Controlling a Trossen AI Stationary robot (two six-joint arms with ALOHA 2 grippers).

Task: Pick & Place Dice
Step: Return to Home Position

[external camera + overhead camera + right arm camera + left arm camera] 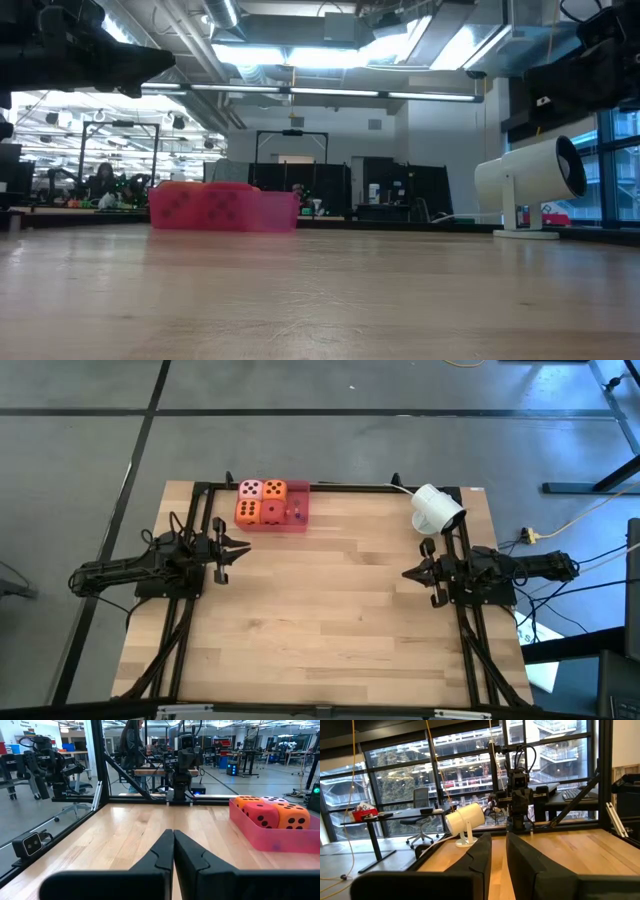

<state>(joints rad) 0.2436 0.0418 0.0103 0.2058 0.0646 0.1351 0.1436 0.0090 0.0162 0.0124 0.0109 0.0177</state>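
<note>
Robotics lab: exposed ceiling ducts (250, 30), strip lights (330, 93), another robot arm rig (45, 765) beyond the table, desk (395, 814), office chair (421, 805), big windows (395, 780).

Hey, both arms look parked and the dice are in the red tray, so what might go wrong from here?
The dice rise above the low wall of the red tray, which sits at the far edge of the table; a knock might spill one. The white device stands close to the right pincer; a wide swing may hit it. The left pincer waits close to the tray, away from the white device.
</note>
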